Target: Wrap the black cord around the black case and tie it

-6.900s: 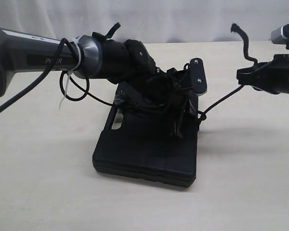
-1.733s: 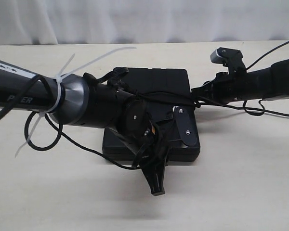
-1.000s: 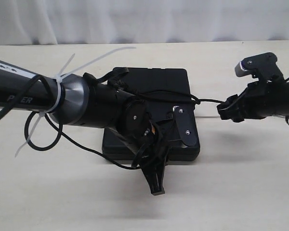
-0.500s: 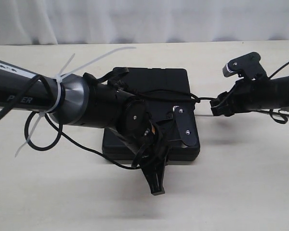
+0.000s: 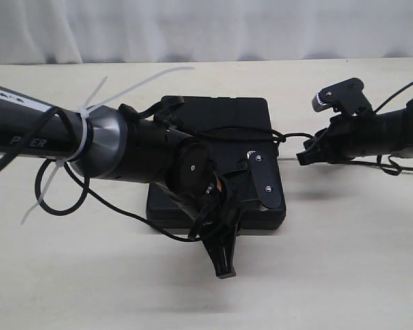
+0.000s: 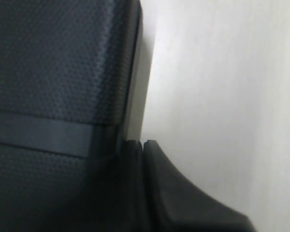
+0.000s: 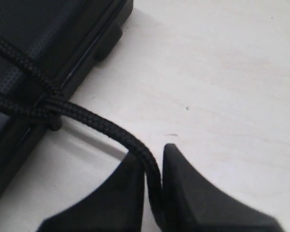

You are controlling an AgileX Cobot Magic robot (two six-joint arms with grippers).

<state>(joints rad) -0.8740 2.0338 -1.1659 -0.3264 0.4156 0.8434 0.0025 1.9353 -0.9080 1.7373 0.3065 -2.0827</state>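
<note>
The black case (image 5: 224,115) lies flat on the pale table, partly under my left arm. The black cord (image 5: 261,135) crosses its top face and leaves over the right edge, where a small knot sits. My right gripper (image 5: 303,157) is just right of the case, shut on that cord. The right wrist view shows the braided cord (image 7: 101,123) crossing itself at the case (image 7: 34,43) edge, then pinched in my right gripper (image 7: 153,157). My left gripper (image 5: 225,271) points down past the case's front edge. In the left wrist view my left gripper (image 6: 142,143) is shut, nothing visible between its fingers, beside the case (image 6: 53,67).
White zip ties (image 5: 89,113) and thin smooth black cables (image 5: 55,203) hang from the left arm. Another smooth cable (image 5: 399,165) trails beneath the right arm. A white curtain (image 5: 206,27) backs the table (image 5: 344,261).
My right gripper, which had pulled the cord out to the right, has come back left toward the case's edge. The left arm and the case have also moved.
</note>
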